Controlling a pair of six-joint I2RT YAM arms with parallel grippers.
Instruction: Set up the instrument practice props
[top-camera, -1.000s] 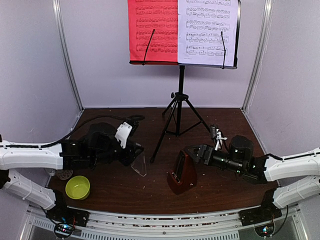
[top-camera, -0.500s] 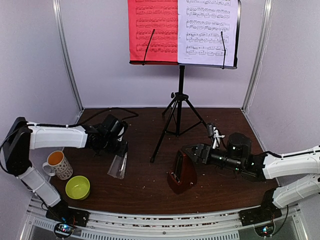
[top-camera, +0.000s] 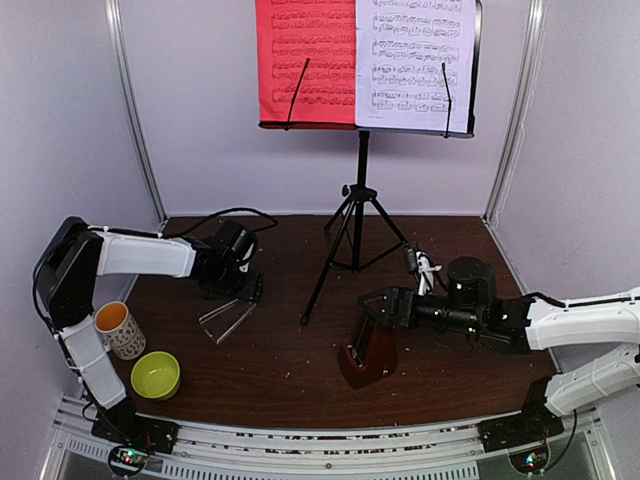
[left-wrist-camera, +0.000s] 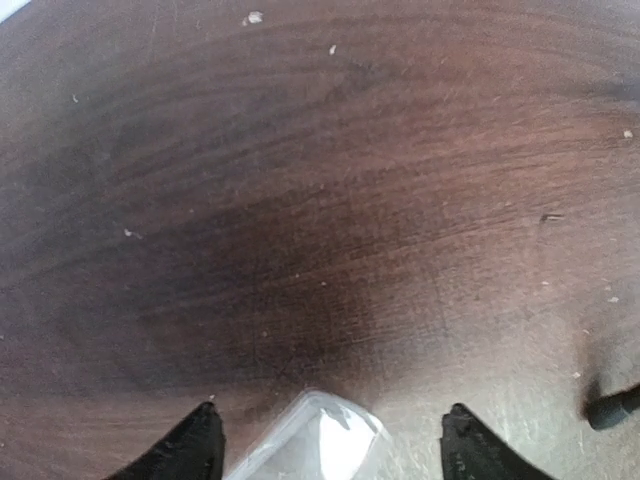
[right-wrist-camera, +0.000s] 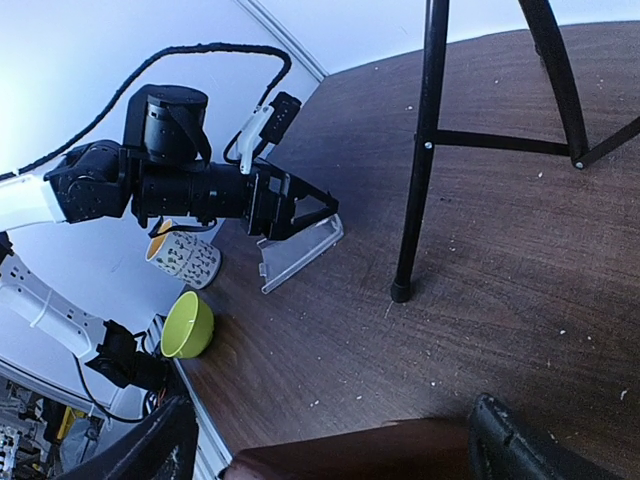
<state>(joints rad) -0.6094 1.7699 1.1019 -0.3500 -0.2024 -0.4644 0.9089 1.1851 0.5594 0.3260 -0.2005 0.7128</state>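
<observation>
The black tripod music stand (top-camera: 361, 190) stands at the back centre with the red sheet (top-camera: 305, 60) and the white sheet (top-camera: 415, 60) on its desk. The dark-wood metronome (top-camera: 365, 355) stands near the front, right of centre, without its cover. My right gripper (top-camera: 378, 305) is open, its jaws either side of the metronome's top (right-wrist-camera: 370, 455). The clear cover (top-camera: 226, 318) lies on the table at the left. My left gripper (top-camera: 243, 292) is open just over it, with the cover's end (left-wrist-camera: 320, 445) between the fingertips.
A patterned white mug (top-camera: 118, 330) and a yellow-green bowl (top-camera: 156, 375) sit at the front left corner. The stand's nearest leg (right-wrist-camera: 425, 150) comes down between the cover and the metronome. A black cable trails behind the left arm.
My left gripper has moved down, and the clear cover it carried now lies on the table. My right gripper has slid left over the metronome's top.
</observation>
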